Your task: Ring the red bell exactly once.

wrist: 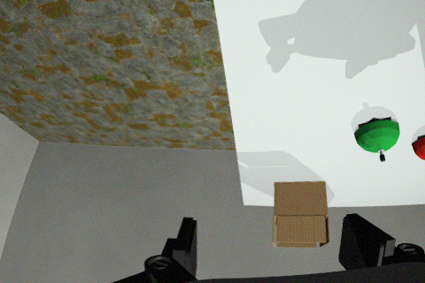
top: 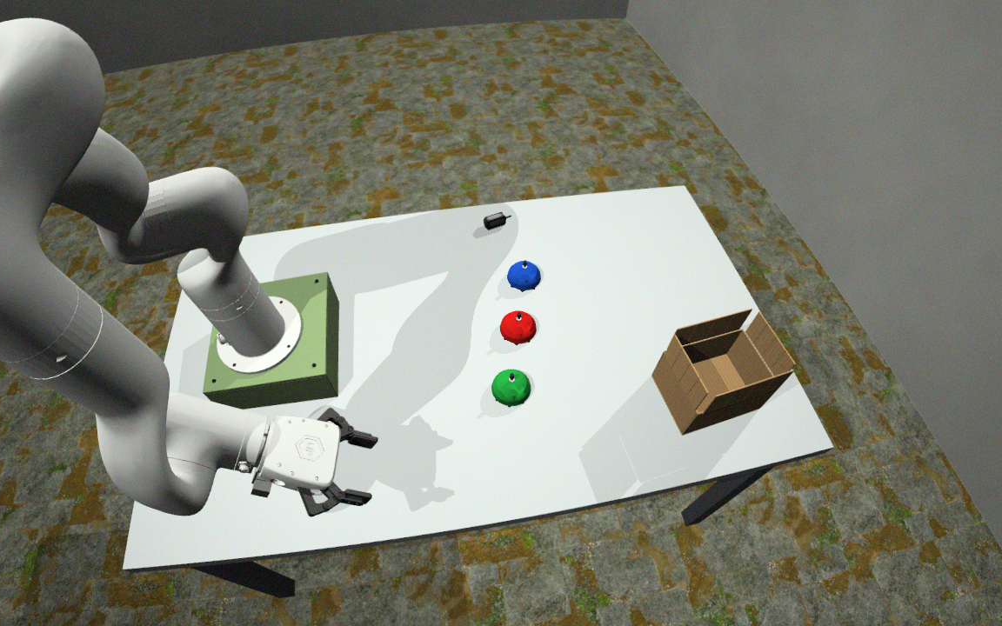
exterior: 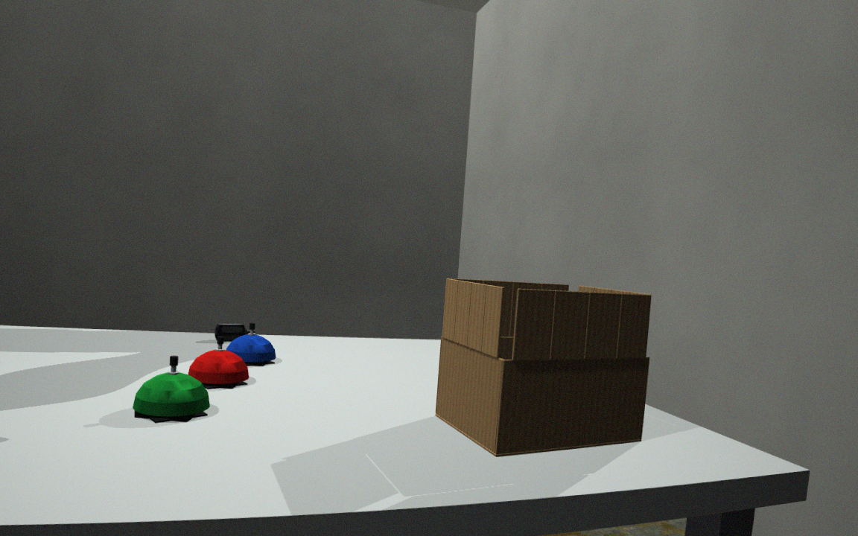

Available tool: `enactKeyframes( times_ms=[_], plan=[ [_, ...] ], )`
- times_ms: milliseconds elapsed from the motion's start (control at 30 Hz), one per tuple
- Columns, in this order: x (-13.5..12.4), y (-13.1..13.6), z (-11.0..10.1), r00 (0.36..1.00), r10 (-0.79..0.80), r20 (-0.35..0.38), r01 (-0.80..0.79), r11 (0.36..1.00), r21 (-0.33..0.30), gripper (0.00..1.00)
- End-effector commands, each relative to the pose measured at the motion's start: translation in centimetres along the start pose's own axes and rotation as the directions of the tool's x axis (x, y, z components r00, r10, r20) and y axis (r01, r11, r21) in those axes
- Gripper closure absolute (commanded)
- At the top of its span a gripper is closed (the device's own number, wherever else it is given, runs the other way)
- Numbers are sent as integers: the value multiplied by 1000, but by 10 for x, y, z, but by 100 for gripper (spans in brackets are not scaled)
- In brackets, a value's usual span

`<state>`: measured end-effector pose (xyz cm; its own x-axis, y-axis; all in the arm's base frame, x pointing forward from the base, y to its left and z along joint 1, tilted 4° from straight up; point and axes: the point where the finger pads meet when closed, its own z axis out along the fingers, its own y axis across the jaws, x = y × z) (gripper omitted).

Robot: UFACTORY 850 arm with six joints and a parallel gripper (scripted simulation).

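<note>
The red bell (top: pixel 517 328) sits in the middle of a row of three bells on the white table, with its small black button standing up. It also shows in the exterior view (exterior: pixel 218 366) and at the right edge of the wrist view (wrist: pixel 420 147). The blue bell (top: pixel 523 275) is behind it and the green bell (top: pixel 510 387) is in front of it. My gripper (top: pixel 360 469) is open and empty. It hangs above the table's front left part, pointing sideways toward the bells, well to the left of the green bell.
An open cardboard box (top: pixel 723 369) stands on the right of the table. A small black cylinder (top: pixel 495 220) lies behind the blue bell. The arm's green base block (top: pixel 275 341) stands on the left, just behind the gripper.
</note>
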<state>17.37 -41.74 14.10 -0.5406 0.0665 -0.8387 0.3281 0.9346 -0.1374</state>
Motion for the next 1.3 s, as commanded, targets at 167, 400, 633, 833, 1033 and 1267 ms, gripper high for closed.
enactKeyframes(
  times_ms=[167,400,633,833,1033,1267],
  plan=[
    [-1,13,111,901,-344,-264,315,938,-146,0],
    [-15,41,164,800,-499,-332,433,864,-257,0],
    [-31,82,204,680,-637,-363,517,768,-377,0],
    [-40,107,221,618,-696,-366,546,714,-437,0],
    [-49,135,235,556,-749,-360,566,658,-496,0],
    [-57,164,246,496,-796,-347,578,601,-552,0]
  ],
)
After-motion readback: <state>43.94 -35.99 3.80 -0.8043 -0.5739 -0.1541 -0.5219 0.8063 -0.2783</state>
